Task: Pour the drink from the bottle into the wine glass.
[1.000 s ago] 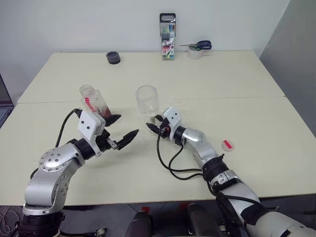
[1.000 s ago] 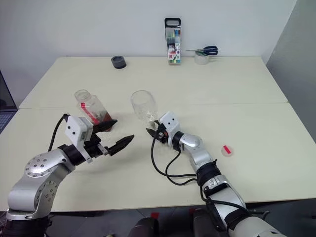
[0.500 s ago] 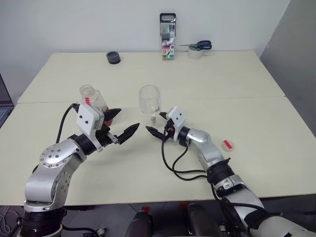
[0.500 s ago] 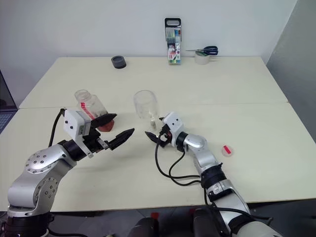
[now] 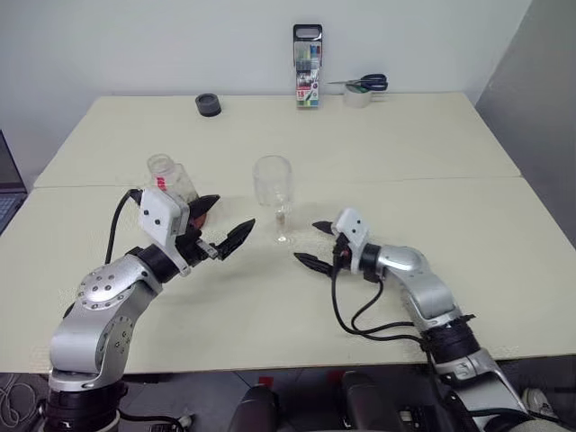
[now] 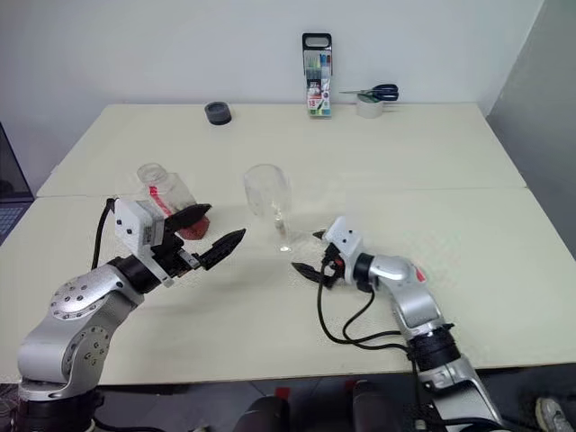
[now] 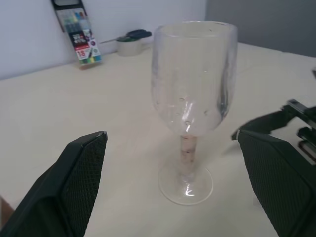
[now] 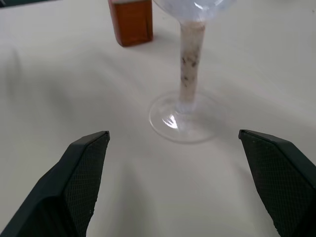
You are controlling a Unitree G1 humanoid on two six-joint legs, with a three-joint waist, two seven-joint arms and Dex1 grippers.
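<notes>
Glass foot (image 8: 180, 121) and amber bottle base (image 8: 131, 22) close-up

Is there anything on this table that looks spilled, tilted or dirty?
Nothing is spilled or tipped over. The wine glass stands upright, yet brownish specks mark its stem and droplets cling inside its empty bowl. The bottle stands without its cap, the drink low inside it.

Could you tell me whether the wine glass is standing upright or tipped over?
Upright: the wine glass stands on its round foot on the table, stem vertical.
</notes>
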